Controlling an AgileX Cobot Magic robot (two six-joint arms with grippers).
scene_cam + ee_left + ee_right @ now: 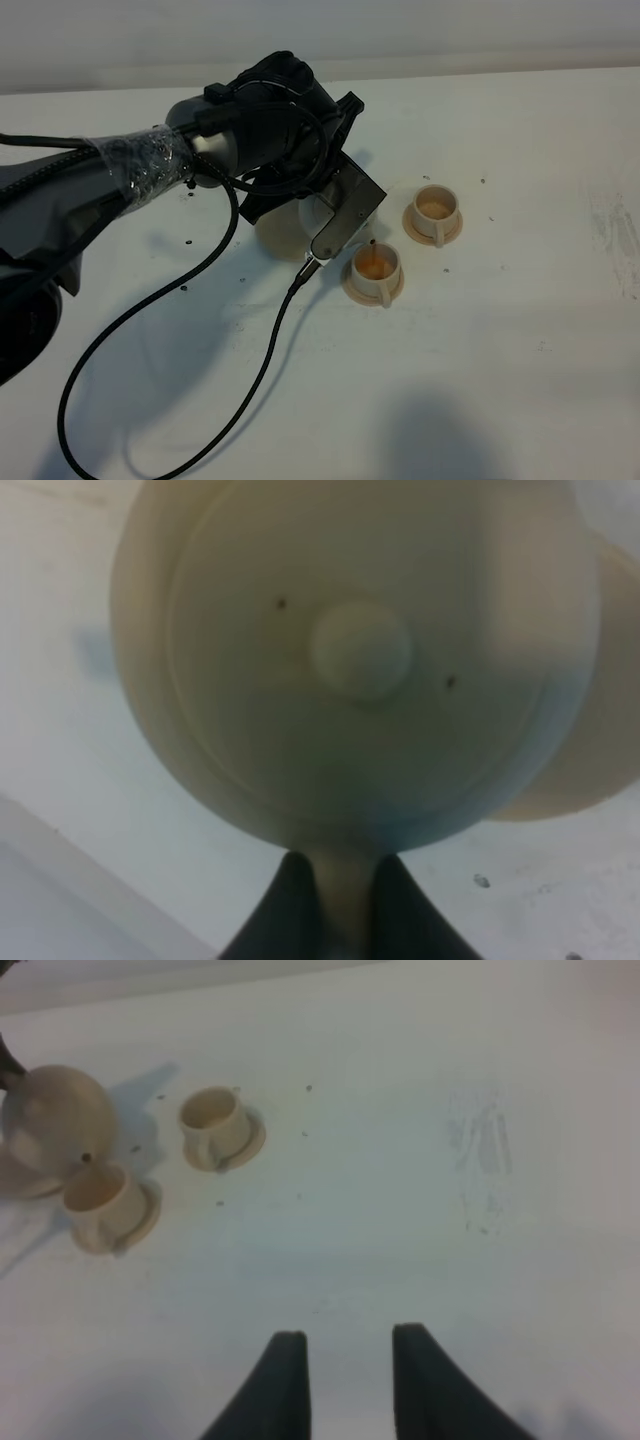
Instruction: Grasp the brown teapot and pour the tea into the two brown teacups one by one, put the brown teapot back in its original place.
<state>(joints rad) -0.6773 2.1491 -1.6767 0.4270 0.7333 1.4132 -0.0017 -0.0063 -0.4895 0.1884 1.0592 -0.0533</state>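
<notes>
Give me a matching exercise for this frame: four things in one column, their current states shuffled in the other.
Things:
1. brown teapot
2. teacup nearest the teapot
3. farther teacup
4. right gripper

States:
A. hovering above the table, holding nothing
B. beneath the pour, orange tea inside
C. tilted, clamped by the left gripper
D. on its saucer, away from the pour

Pairs: 1-C, 2-B, 3-D, 4-A

Dim, soft light casts faint shadows on the table (520, 400); the close teapot (360, 670) is blurred.
</notes>
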